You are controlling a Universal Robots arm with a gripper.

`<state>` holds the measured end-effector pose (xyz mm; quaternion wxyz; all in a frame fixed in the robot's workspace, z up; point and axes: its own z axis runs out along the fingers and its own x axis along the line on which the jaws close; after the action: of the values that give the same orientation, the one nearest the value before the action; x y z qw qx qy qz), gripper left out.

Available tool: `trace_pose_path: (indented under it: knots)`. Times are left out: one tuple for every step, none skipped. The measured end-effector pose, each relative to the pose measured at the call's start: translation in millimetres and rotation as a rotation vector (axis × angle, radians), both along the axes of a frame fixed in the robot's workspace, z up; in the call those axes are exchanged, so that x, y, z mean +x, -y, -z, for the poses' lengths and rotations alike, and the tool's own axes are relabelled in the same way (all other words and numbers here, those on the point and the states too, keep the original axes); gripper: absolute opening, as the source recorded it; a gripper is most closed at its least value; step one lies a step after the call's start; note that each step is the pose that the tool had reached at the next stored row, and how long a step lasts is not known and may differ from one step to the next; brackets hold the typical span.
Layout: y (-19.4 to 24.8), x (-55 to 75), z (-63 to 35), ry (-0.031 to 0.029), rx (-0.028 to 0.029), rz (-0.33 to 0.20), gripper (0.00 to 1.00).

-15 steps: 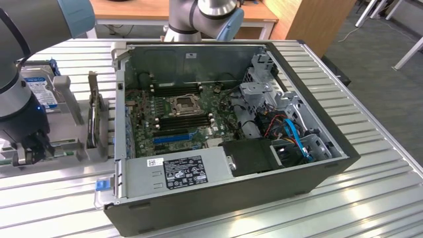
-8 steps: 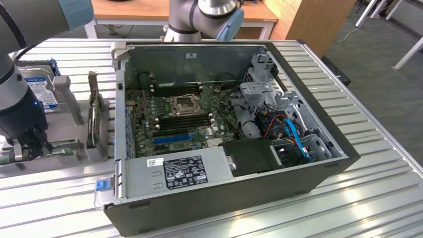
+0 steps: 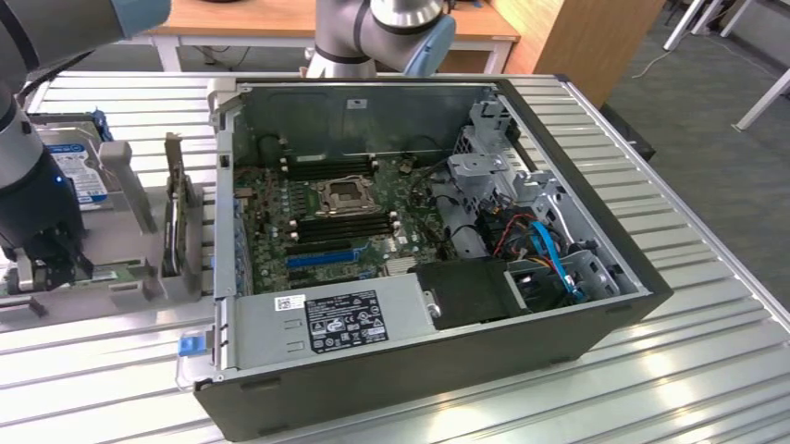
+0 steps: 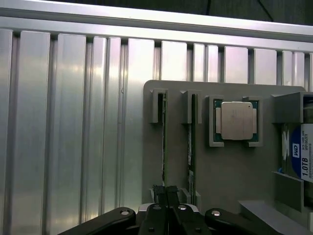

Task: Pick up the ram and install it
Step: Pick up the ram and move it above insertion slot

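Slatted metal table is carrying a grey holder. The pincer is pinching narrowly on the ram, which is sitting in its slot. The computer, well apart from the pincer, is awaiting installation.

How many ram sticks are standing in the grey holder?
2. One ram stick stands in the slot where the gripper grips it; the other stands in the next slot, nearer the processor.

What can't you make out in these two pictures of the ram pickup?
Ram label and chips: wrist view, it stands edge-on in the grey holder.
Whether the shut jaws pinch it: wrist view, their tips cover its end.
Hard drive: wrist view, cut off by the frame edge.
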<state>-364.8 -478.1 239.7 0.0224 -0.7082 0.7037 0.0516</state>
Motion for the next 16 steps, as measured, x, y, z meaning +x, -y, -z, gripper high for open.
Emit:
trace_pose_path:
  knots:
    - [0.0,0.1,-2.1,-0.0001,-0.0001,0.000,0.11]
    - [0.0,0.1,-4.1,-0.0001,-0.0001,0.000,0.11]
    - [0.0,0.2,-6.3,-0.0001,-0.0001,0.000,0.11]
    - [0.0,0.3,-8.7,0.0000,0.0000,0.000,0.11]
    - [0.0,0.4,-11.2,-0.0001,-0.0001,0.000,0.11]
    - [0.0,0.5,-13.7,-0.0001,0.0000,0.000,0.11]
    - [0.0,0.5,-16.3,-0.0001,-0.0001,0.000,0.11]
    - [0.0,0.6,-18.7,-0.0001,0.0000,0.000,0.11]
    - [0.0,0.7,-21.1,-0.0001,-0.0001,0.000,0.11]
    - [0.0,0.7,-23.6,-0.0001,-0.0001,0.000,0.11]
    - [0.0,0.8,-26.2,-0.0001,-0.0001,0.000,0.11]
    - [0.0,0.9,-28.7,0.0000,-0.0001,0.000,0.11]
    - [0.0,0.9,-31.3,-0.0001,-0.0001,0.000,0.11]
    - [0.0,1.0,-33.8,-0.0001,-0.0001,0.000,0.11]
    - [0.0,1.1,-36.5,-0.0001,-0.0001,0.000,0.11]
    - [0.0,1.1,-38.6,0.0000,0.0000,0.000,0.11]
